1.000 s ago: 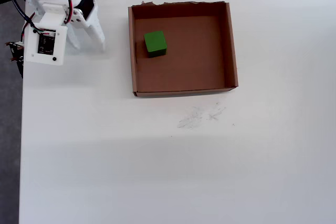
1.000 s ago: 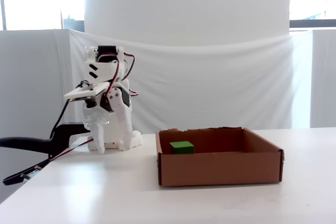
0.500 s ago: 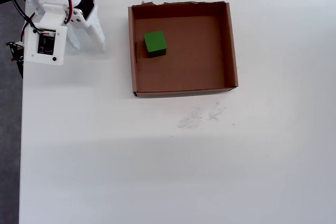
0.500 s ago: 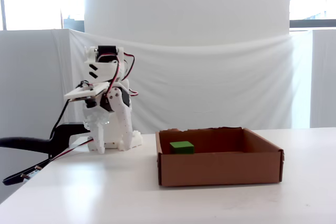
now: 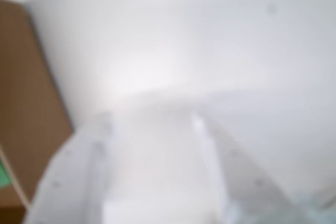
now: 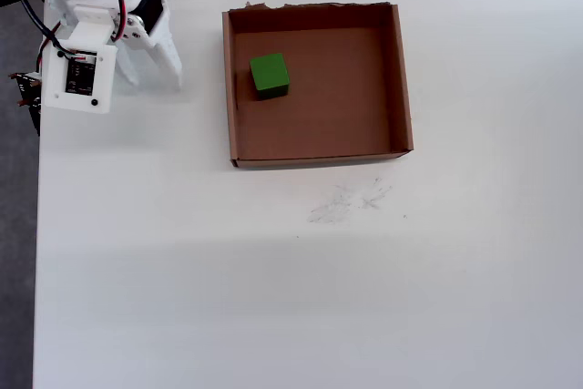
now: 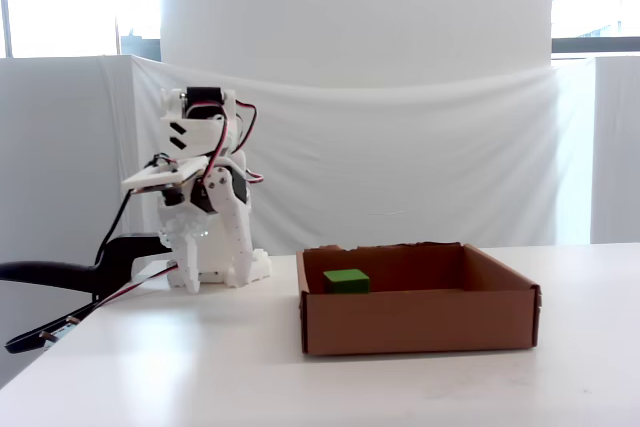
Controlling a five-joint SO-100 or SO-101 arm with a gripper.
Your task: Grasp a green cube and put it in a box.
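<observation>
Small bright-green cube (image 6: 269,73): inside shallow brown cardboard box (image 6: 401,79), at 3 o'clock from white two-finger gripper (image 6: 150,68) in the overhead view. Gripper empty, slightly open.

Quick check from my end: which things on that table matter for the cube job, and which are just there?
Job:
green cube, already in the box
box
tool, folded back beside the box, holding nothing

Just there:
pencil-like scuff marks on the table
</observation>
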